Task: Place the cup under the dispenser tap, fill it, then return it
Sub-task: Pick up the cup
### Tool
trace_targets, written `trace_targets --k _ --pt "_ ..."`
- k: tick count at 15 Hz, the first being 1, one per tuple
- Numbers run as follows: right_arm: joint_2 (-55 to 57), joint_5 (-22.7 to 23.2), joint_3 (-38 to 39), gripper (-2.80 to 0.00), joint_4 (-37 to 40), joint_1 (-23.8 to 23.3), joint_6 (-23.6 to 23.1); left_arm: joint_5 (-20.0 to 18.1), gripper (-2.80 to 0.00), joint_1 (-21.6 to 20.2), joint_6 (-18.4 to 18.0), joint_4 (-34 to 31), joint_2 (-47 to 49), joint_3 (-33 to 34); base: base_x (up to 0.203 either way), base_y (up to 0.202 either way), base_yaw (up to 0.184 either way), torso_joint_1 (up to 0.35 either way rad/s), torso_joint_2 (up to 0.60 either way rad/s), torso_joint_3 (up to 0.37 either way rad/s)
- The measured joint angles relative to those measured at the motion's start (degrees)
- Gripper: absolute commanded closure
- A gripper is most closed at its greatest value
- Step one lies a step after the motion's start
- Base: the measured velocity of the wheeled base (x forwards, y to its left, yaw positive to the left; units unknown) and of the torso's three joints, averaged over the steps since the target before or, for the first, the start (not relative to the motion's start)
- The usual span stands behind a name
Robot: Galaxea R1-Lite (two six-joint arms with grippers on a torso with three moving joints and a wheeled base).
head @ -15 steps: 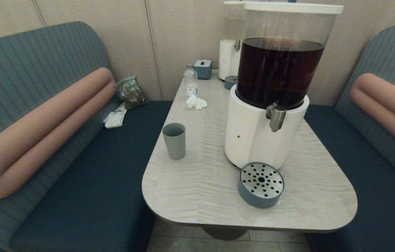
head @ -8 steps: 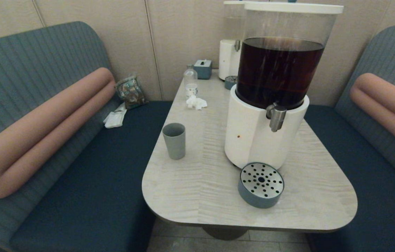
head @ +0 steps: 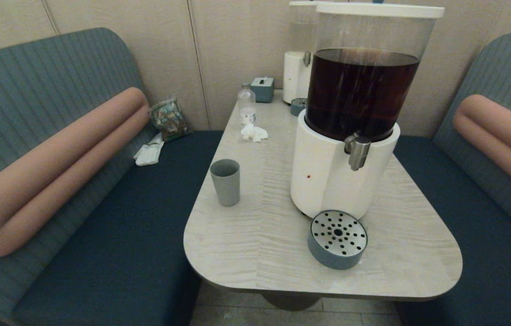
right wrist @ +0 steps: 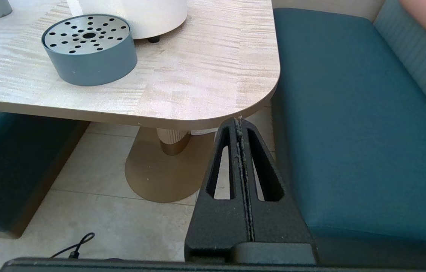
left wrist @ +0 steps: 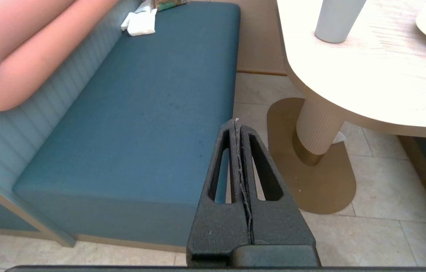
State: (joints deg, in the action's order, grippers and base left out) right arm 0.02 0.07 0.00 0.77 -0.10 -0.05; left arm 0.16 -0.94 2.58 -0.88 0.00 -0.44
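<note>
Head view: cup (head: 225, 182) upright near counter (head: 255, 244) left edge, empty, well apart from dispenser tap (head: 357, 151) toward right side. Blue-grey tray (head: 337, 239) below tap, near front edge. Left wrist view: left end effector (left wrist: 236, 124) pressed closed on nothing, low off front-left corner, cup ahead and above, long axis vertical. Right end effector (right wrist: 239, 122) likewise closed, empty, below front-right corner. Left arm judged nearer; side approach to cup wall likely needed.

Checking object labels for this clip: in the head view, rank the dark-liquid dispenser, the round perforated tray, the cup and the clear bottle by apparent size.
1. Dispenser
2. Tray
3. Cup
4. Bottle, though it stands farther back, so its rank against the cup is unsure.
</note>
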Motion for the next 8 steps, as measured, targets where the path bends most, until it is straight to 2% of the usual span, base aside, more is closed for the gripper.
trace_targets --k 8 --pt "0.0 0.0 0.0 0.0 0.0 0.0 0.0 0.0 0.0 0.0 0.0 0.0 0.0 0.0 0.0 0.0 0.0 0.0 0.0 0.0"
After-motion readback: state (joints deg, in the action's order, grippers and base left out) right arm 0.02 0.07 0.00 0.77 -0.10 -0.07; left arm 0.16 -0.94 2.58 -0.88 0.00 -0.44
